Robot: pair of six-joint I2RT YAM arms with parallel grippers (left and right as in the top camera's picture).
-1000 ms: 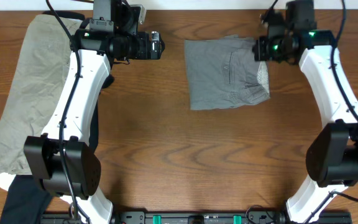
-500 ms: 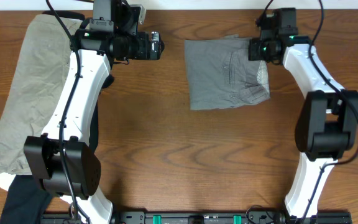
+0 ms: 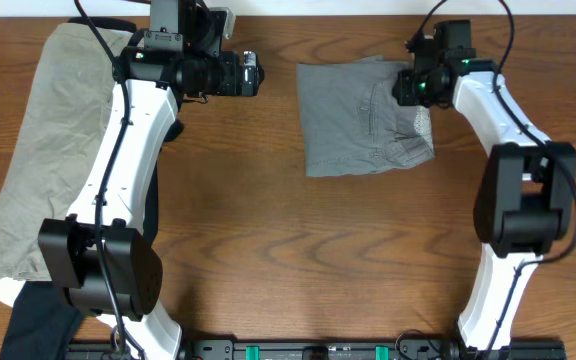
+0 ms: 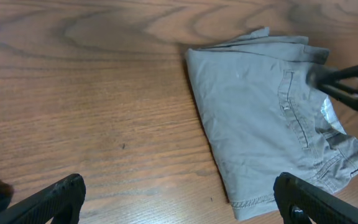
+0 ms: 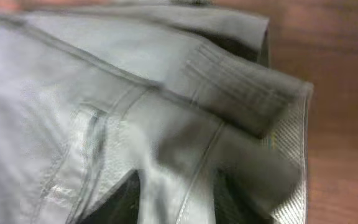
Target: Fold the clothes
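The grey shorts (image 3: pixel 358 120) lie folded into a rough square at the table's top centre, with pocket stitching facing up. They also show in the left wrist view (image 4: pixel 260 118) and fill the right wrist view (image 5: pixel 104 93). My right gripper (image 3: pixel 409 85) is just above their upper right part by the waistband. Its fingers (image 5: pixel 178 190) are opening above a ridge of the cloth. My left gripper (image 3: pixel 253 73) is open and empty, hovering left of the shorts, with bare wood between its fingers (image 4: pixel 179 196).
A paler khaki-beige garment (image 3: pixel 48 140) lies along the table's left side. A black garment (image 3: pixel 33 320) sticks out beneath it at the lower left. The table's far edge (image 3: pixel 288 14) runs just behind the shorts.
My right gripper has moved left and down from beside the shorts to just above their upper right corner. The left arm and the shorts have not moved.
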